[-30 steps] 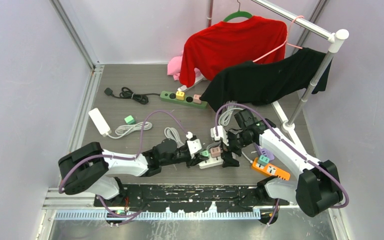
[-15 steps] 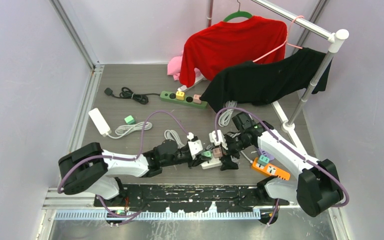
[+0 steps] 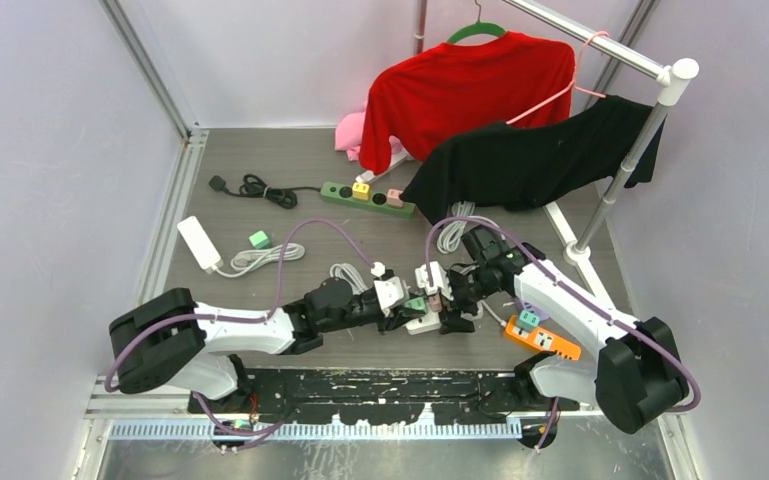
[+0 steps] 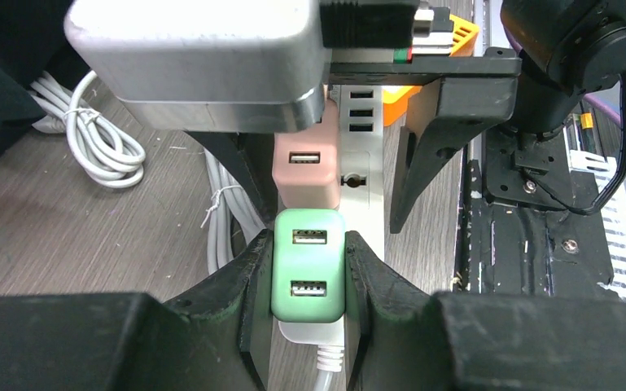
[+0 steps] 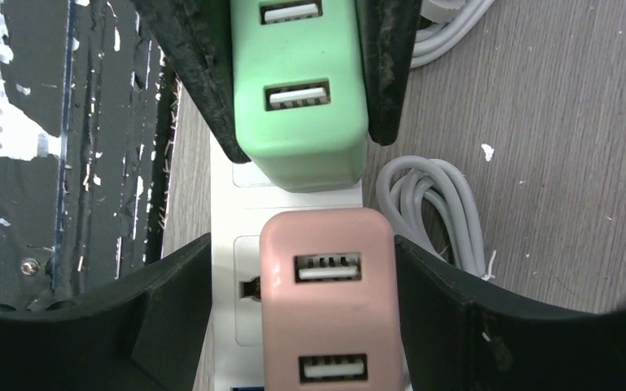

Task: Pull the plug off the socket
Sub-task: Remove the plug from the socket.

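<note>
**Desk:** What do you get from above?

**Me:** In the top view I see both arms meeting over a white power strip (image 3: 422, 324) near the front middle of the table (image 3: 260, 160). The left arm (image 3: 250, 330) reaches in from the left and the right arm (image 3: 570, 295) from the right. A green plug (image 3: 416, 303) is up off the strip between them. It's too small there for me to read either grip. An orange power strip (image 3: 540, 338) lies just beside the right arm.

**Desk:** And the left wrist?

**Me:** There I have the left jaws closed tight on the green plug, with a black finger (image 4: 248, 281) pressed to each side. It's a two-port USB charger, pulled out and held above the strip's near end. Just beyond it a pink plug (image 4: 305, 171) stands in the next socket, and the two almost touch. The right arm's fingers (image 4: 427, 138) hang either side of the pink one, and I see bare strip between the plug and that finger.

**Desk:** Right wrist?

**Me:** The pink plug fills the lower middle, seated in the strip. The right jaws stand partly open astride it. On one side white strip shows between plug and finger (image 5: 171, 309). The other finger (image 5: 448, 318) lies right at the plug's edge, and I can't tell whether it touches. So I read no grip there. Farther on, the green plug sits clamped in the left jaws. A grey cable (image 5: 435, 212) lies coiled on the table beside the strip.
</note>
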`<state>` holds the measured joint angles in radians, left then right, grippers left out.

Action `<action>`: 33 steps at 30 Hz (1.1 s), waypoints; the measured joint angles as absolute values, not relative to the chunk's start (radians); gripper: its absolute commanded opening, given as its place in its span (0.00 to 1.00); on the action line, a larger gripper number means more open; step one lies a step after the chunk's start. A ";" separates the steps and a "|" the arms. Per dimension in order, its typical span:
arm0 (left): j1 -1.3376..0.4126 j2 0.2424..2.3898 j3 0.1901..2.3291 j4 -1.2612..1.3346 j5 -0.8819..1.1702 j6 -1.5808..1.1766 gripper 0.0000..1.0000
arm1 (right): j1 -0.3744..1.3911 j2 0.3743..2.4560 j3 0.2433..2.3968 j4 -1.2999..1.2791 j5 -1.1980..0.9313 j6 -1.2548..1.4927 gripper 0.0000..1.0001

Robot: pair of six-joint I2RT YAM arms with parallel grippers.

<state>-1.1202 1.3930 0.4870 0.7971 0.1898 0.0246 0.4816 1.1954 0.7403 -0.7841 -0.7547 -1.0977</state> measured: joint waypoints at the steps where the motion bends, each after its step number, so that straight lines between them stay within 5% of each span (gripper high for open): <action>1: -1.120 1.391 0.487 0.797 0.190 0.025 0.00 | 0.485 1.195 0.740 -0.783 -0.748 -1.100 0.70; 6: -1.121 1.390 0.488 0.794 0.180 0.025 0.00 | 0.496 1.195 0.740 -0.786 -0.733 -1.108 0.15; 8: -1.122 1.389 0.488 0.793 0.182 0.026 0.00 | 0.497 1.195 0.740 -0.789 -0.730 -1.112 0.02; 33: -1.058 1.050 0.559 0.342 0.280 -0.011 0.00 | 0.540 1.275 0.815 -0.846 -0.635 -1.045 0.01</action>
<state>-1.0584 1.0496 0.5587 0.3416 0.2798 -0.0109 0.5404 1.2751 0.8150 -0.8455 -0.6350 -1.0447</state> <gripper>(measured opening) 0.299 0.580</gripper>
